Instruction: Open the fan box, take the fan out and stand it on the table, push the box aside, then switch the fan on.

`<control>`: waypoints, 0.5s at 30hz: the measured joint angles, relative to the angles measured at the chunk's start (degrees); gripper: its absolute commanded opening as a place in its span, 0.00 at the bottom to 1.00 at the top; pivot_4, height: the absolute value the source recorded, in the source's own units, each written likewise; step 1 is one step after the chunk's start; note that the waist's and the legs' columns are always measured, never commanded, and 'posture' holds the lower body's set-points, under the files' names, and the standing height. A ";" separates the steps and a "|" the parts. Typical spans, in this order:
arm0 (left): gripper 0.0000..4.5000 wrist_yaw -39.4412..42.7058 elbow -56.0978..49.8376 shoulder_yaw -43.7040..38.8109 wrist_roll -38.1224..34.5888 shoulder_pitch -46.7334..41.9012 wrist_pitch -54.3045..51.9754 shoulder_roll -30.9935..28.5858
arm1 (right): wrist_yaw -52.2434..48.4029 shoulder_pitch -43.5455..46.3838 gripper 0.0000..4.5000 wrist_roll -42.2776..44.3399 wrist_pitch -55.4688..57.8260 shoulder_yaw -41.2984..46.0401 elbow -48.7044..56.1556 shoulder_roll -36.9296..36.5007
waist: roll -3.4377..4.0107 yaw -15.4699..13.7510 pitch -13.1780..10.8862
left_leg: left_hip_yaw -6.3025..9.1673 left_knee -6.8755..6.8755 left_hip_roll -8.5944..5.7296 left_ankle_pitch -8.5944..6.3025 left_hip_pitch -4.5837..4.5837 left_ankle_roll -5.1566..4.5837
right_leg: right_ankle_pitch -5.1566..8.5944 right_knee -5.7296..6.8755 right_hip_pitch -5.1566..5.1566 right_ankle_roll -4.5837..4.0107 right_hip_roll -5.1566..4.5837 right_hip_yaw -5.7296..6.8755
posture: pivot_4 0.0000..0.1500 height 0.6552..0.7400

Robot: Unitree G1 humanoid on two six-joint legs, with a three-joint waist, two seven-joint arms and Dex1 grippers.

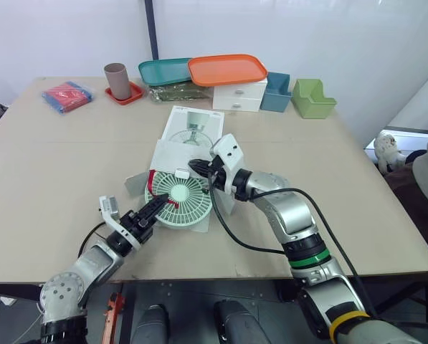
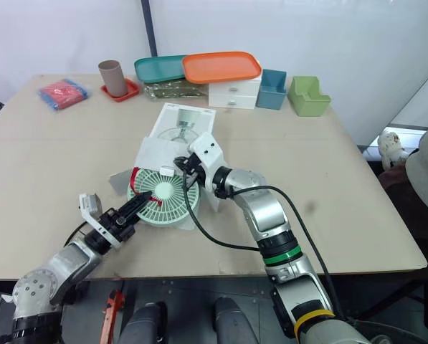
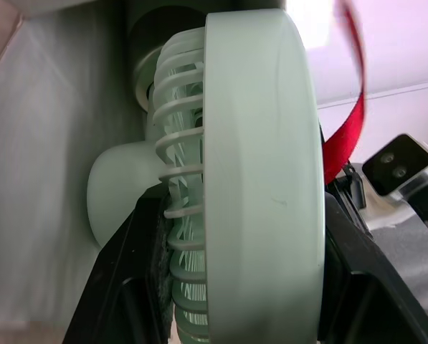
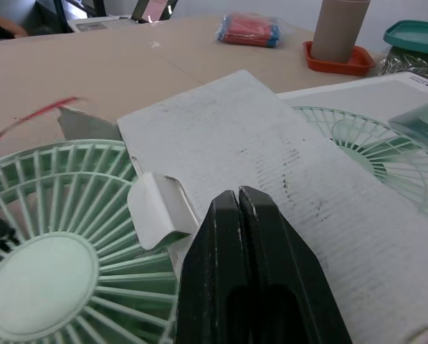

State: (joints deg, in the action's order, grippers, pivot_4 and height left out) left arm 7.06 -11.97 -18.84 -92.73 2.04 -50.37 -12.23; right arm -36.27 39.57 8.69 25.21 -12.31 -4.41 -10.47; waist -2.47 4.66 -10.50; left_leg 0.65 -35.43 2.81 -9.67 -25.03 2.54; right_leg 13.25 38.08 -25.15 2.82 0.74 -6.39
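Fan [image 1: 179, 194] flat, grille upward, head protruding from box [image 1: 190, 129]

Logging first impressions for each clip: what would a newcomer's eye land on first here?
The mint-green fan lies face up in the middle of the table, at the open end of its white fan box, with the left gripper clamped across its rim. The right gripper, shut, is poised at the box's open flap. A bright orange tray stands out at the far edge.

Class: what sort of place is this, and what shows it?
Probably a test room or lab: a plain table by a white wall, an orange tray and green bin at its far side, a fan at its open box.
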 measured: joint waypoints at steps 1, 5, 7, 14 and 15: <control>0.39 -0.44 -1.07 -0.14 -1.28 1.72 0.00 -0.13 | -0.02 0.00 0.00 0.00 0.01 -0.01 0.00 -0.06 | 0.00 -0.01 0.00 | 0.01 0.00 0.00 0.00 0.00 0.00 | 0.02 0.00 0.00 0.00 0.00 0.00 | 1.00 1.00; 0.39 -1.20 -2.73 -0.22 -2.86 4.01 0.06 -0.58 | -0.08 0.00 0.00 0.00 0.01 -0.05 0.00 -0.07 | 0.00 -0.20 0.00 | 0.04 -0.02 0.00 0.00 0.01 0.00 | 0.12 0.01 0.01 -0.19 0.01 0.03 | 1.00 1.00; 0.39 -1.46 -3.10 -0.22 -3.11 4.32 0.10 -0.62 | -0.09 0.00 0.00 0.01 0.01 -0.08 0.00 0.01 | 0.00 -0.21 0.00 | 0.03 -0.03 0.00 0.00 0.01 0.00 | 0.14 0.00 0.02 -0.25 0.01 0.03 | 1.00 1.00; 0.39 -3.37 -7.44 -0.20 -7.68 11.34 1.55 -0.50 | -0.75 -0.32 0.00 0.08 0.57 -0.38 0.90 -0.08 | 0.00 -0.15 0.00 | -0.04 -0.08 0.00 0.00 0.04 0.00 | 0.11 0.00 0.01 -0.29 -0.01 -0.02 | 1.00 1.00; 0.57 -2.94 -8.41 -0.15 -8.15 13.19 1.75 -0.55 | -0.85 -0.39 0.00 0.17 0.84 -0.39 1.02 -0.02 | -0.01 -0.01 0.00 | -0.05 -0.07 0.01 -0.01 0.04 0.01 | 0.12 -0.01 0.00 -0.30 -0.01 -0.02 | 1.00 1.00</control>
State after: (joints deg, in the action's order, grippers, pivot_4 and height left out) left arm 4.12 -20.37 -18.99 -100.88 15.24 -48.62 -12.78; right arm -37.12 39.18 8.86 26.05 -12.70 -3.39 -10.49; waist -2.48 4.65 -10.49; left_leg 0.60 -35.50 2.82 -9.68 -24.99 2.55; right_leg 13.37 38.07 -25.15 2.52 0.72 -6.41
